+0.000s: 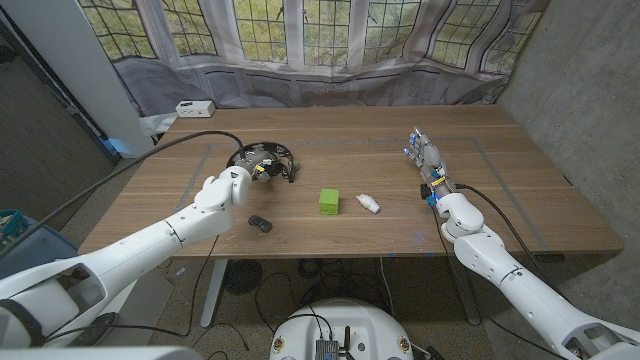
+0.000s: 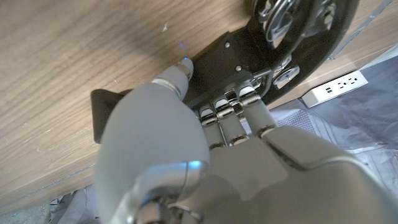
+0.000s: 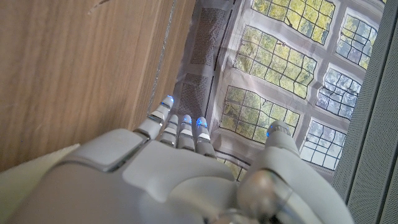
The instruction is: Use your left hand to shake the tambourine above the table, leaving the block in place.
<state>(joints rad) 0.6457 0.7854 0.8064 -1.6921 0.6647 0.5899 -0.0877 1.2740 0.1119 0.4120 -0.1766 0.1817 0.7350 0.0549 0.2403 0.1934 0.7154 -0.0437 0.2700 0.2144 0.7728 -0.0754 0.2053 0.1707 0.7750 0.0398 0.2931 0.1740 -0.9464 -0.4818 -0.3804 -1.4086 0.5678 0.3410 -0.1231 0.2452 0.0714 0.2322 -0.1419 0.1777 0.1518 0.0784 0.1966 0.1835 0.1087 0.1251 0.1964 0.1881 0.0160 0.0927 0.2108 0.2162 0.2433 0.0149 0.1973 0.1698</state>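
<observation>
Nowhere readable writing: tambourine (image 1: 263, 160), green block (image 1: 329, 201), left hand (image 1: 234, 186) unmarked

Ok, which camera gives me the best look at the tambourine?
The head view: it shows the whole tambourine lying on the wooden table, with the left hand at its near rim. The left wrist view shows just part of its black frame and jingles, close up, beyond the fingers.

In the head view, a small black object (image 1: 260, 223) lies on the wooden tabletop (image 1: 520, 200), left of centre and near the front edge. A small white object (image 1: 369, 203) lies near the centre. At the upper left, a white power strip (image 1: 194, 107) sits on the tabletop's back corner. Leaded windows (image 1: 300, 25) fill the top of the frame.
</observation>
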